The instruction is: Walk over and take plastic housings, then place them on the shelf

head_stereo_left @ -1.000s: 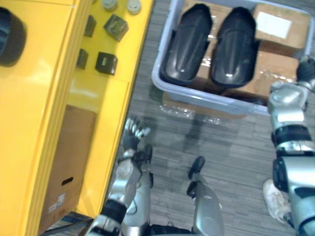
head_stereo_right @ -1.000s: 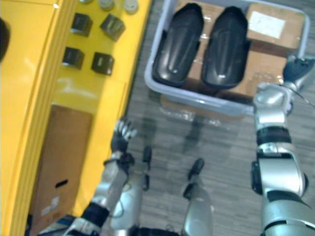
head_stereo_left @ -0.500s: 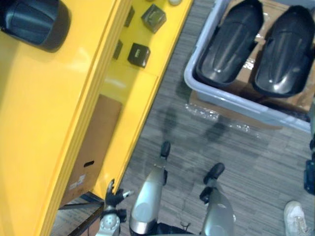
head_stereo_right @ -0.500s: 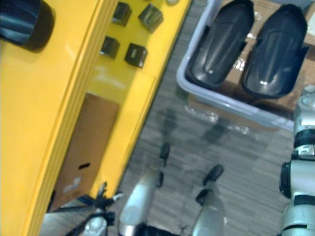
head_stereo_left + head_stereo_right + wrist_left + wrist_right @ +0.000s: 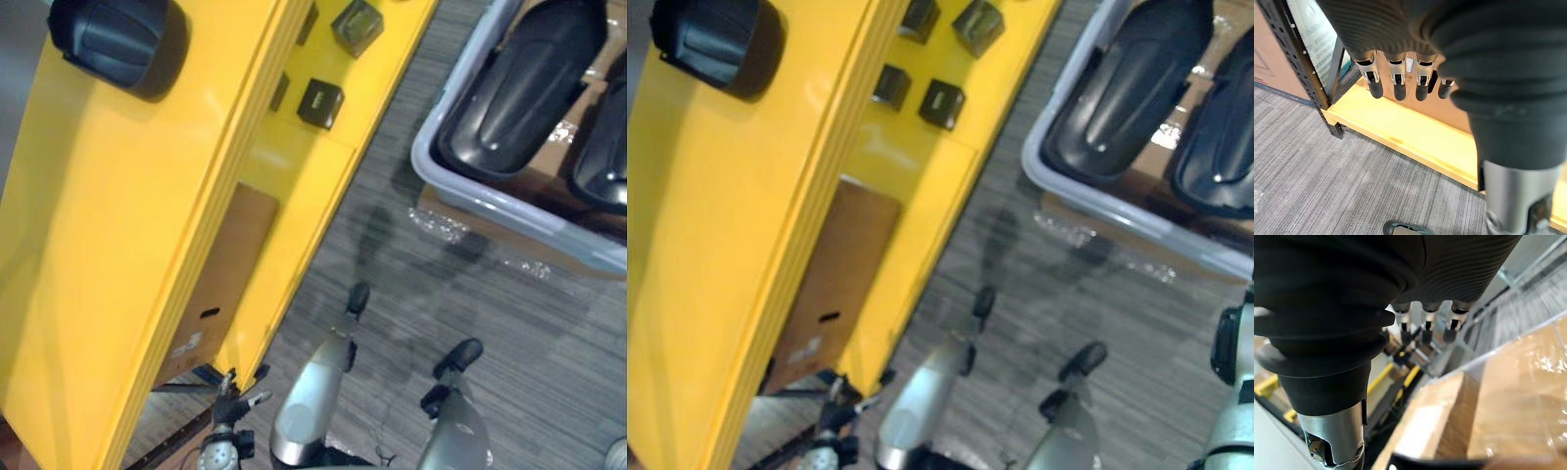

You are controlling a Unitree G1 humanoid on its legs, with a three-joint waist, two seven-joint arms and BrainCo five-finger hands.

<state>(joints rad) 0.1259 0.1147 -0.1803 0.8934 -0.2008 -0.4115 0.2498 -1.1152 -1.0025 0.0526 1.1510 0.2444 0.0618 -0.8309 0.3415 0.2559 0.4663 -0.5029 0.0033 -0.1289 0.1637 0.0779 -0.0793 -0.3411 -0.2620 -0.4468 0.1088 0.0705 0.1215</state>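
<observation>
The view has swung toward the yellow shelf (image 5: 118,255) (camera, not things). The grey bin (image 5: 490,203) keeps 2 black housings (image 5: 519,88); 1 housing (image 5: 118,44) lies at the shelf top's far end. Left hand (image 5: 1396,83) hangs low and right hand (image 5: 1426,325) is held out level by the bin, both empty, pickup pending.

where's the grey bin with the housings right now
The grey bin shows at the upper right of the left eye view, on the robot's right of the yellow shelf, with two black housings inside.
</observation>
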